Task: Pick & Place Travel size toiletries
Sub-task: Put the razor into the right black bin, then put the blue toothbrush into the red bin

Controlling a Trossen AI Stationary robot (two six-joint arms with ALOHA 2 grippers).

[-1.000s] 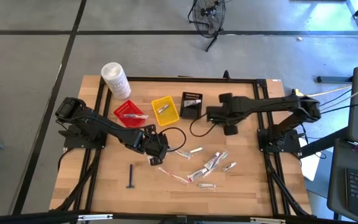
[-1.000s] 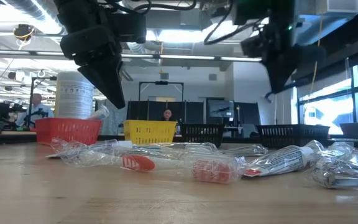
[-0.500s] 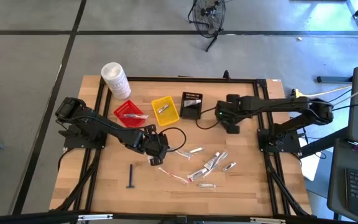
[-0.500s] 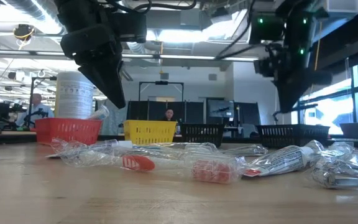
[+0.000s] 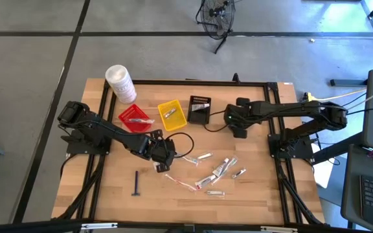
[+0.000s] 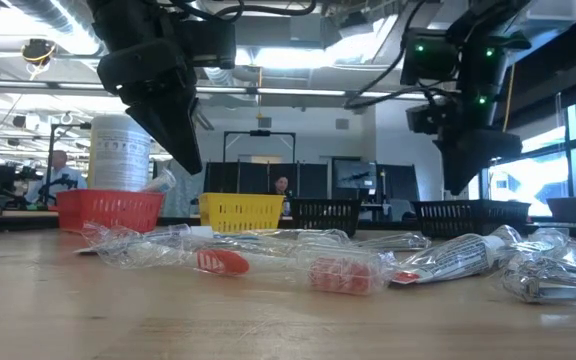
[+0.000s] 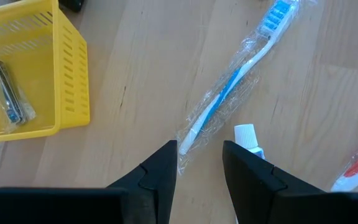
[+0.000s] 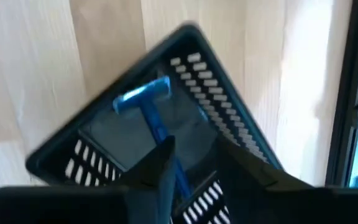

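On the wooden table [image 5: 109,194] stand four small baskets, red [image 5: 135,117], yellow [image 5: 171,114] and two black [image 5: 199,109], plus one white tub [image 5: 120,83]. About eight wrapped toiletries [image 5: 215,171] lie loose mid-table, and one black razor [image 5: 136,183] lies apart. The left gripper [image 7: 199,163] hangs over a wrapped toothbrush [image 7: 238,78], jaws parted narrowly, empty. The right gripper [image 8: 191,152] is above the second black basket, which holds a blue razor [image 8: 151,112]; its jaws are spread, holding nothing.
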